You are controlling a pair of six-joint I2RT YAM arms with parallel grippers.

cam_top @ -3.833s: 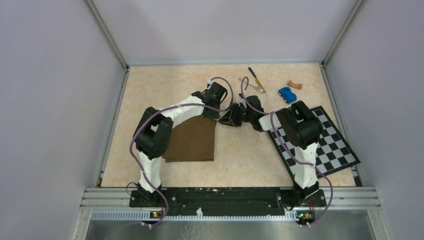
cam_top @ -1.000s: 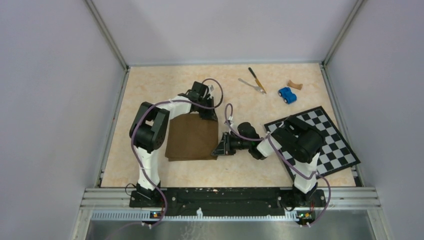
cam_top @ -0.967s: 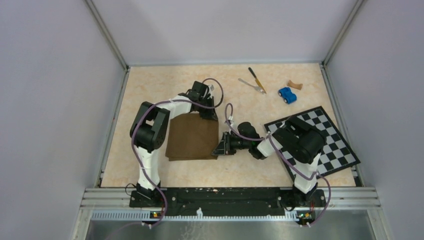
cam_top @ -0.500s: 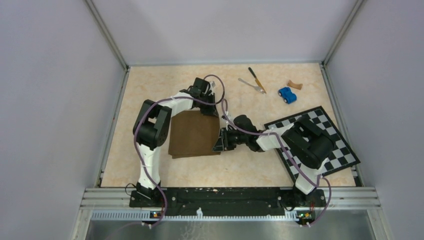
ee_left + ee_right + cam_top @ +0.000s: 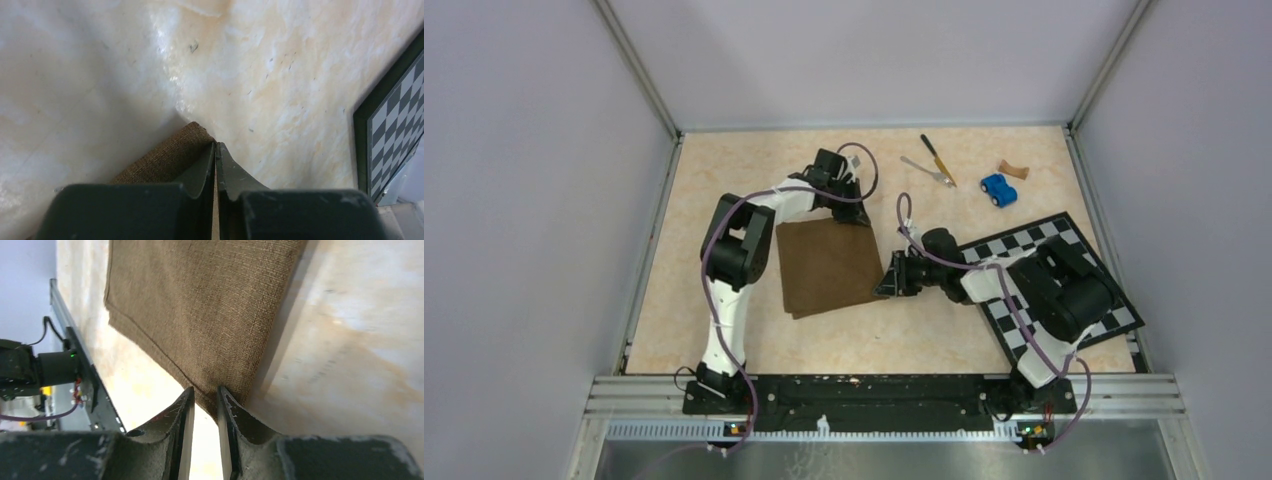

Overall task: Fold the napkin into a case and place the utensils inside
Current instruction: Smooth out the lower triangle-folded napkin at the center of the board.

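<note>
Dark brown napkin [image 5: 829,265] flat at centre of overhead view; left gripper [image 5: 215,146] clamped tight on upper-right corner; right gripper [image 5: 204,392] nearly closed, not yet pinching lower-right corner; likely light, limp, non-slip weave; hold at corners, keep taut.

Dark brown napkin [image 5: 829,265], black-and-white checkered board [image 5: 1036,240]

We find the napkin [image 5: 826,268] left of centre on the bench [image 5: 724,180], the board [image 5: 1044,238] to its right; behind lie fork [image 5: 927,171], knife [image 5: 938,160] and car [image 5: 998,189].
</note>
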